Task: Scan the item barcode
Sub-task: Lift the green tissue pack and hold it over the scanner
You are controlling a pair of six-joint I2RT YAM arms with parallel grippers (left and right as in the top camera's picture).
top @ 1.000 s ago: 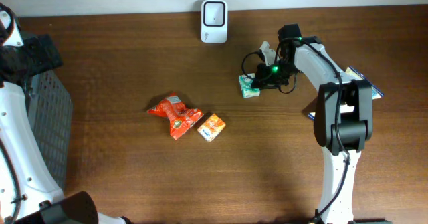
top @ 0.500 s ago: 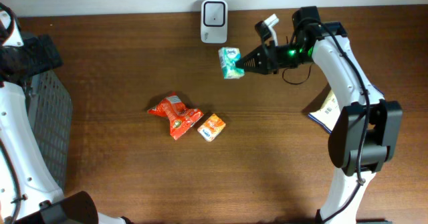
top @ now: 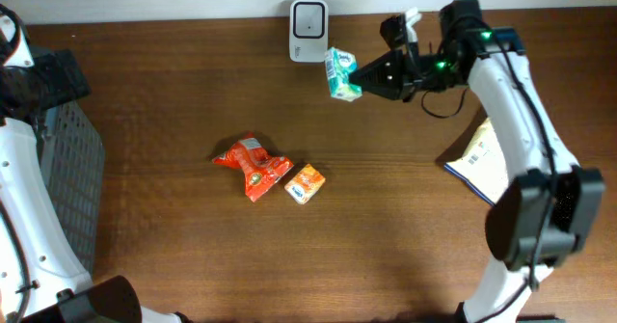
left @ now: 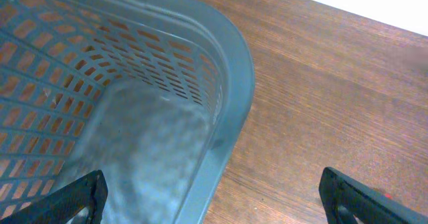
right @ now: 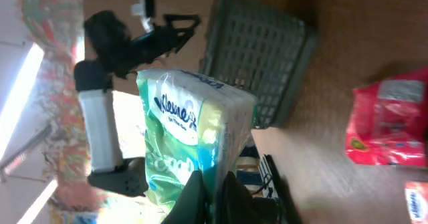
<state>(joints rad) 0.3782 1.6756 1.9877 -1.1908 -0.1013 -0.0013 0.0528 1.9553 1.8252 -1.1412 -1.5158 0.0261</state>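
The right pincer [top: 361, 73] is clamped on the tissue pack [top: 339, 73] and holds it above the tabletop [top: 193, 101], just beside the white scanner [top: 308, 17]. The left pincer [left: 212, 184] stands wide, gripping nothing, over the rim of the grey basket [left: 241, 70]. A red packet [top: 249, 164] and an orange packet [top: 305, 182] lie close together mid-tabletop.

The whole table [top: 174, 265] is taken in from straight above, high up, by the overhead camera. The left wrist view is set close over the grey basket [left: 234, 83] at the left edge, tilted down into it. The right wrist view is rolled sideways, pressed close behind the tissue pack [right: 194, 137] and faced left across the table. Basket and red packet [right: 388, 124] are shared with the overhead view.
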